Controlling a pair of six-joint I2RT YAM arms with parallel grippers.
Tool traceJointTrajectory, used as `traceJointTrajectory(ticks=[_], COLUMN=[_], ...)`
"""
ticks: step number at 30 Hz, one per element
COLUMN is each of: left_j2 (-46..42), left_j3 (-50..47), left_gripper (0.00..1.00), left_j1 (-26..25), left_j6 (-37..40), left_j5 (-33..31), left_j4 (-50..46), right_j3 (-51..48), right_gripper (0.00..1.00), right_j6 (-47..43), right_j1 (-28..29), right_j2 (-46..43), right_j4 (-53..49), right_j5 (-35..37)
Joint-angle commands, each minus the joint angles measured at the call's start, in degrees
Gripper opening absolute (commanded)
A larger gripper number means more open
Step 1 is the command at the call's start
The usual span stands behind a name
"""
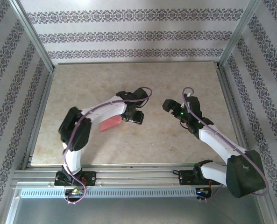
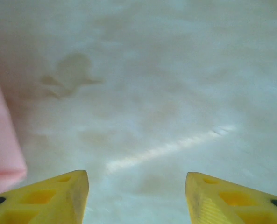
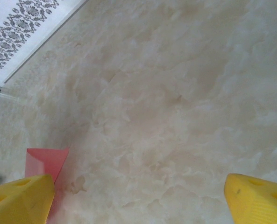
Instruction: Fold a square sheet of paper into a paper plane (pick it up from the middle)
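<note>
Top external: left gripper released, empty, just beside pink paper on the table; right gripper spread wide, empty.

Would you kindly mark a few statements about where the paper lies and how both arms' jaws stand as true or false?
1. The left jaws grip the pink-red paper. False: they stand apart with nothing between them, and the paper lies off to their side on the table.
2. The right jaws stand wide apart. True.
3. The paper lies beside the left arm. True.
4. The paper rests against the back wall. False: it lies well forward, left of the table's middle.
</note>
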Motion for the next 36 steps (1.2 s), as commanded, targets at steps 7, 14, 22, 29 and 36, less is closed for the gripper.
traceJointTrajectory(ticks=[7,14,22,29,36], left_j2=[-23.50,-25.59,-19.70,-15.22,-14.72], left_j3=[-23.54,-34.13,-33.69,-32.13,-33.16], left_gripper=[0.65,0.60,0.58,0.51,0.41], left_j1=[9.99,21.58,25.94,26.99,29.62], left_j6=[4.90,5.44,4.15,3.99,1.46], left_j5=[3.59,2.12,0.84,-2.07,0.56], left_j4=[13.98,18.13,21.68,21.58,22.55], right_j3=[5.28,9.85,12.14,13.15,15.84], right_gripper=[0.94,0.93,0.93,0.93,0.92], right_j6=[-0.17,2.09,5.84,7.52,10.05], right_j1=[5.95,11.99,17.05,19.12,21.47], right_j2=[9.07,16.36,21.39,23.82,28.05], right_j4=[2.62,5.24,9.04,11.01,10.47], right_j5=[-5.79,-6.48,-8.23,-9.34,-11.63])
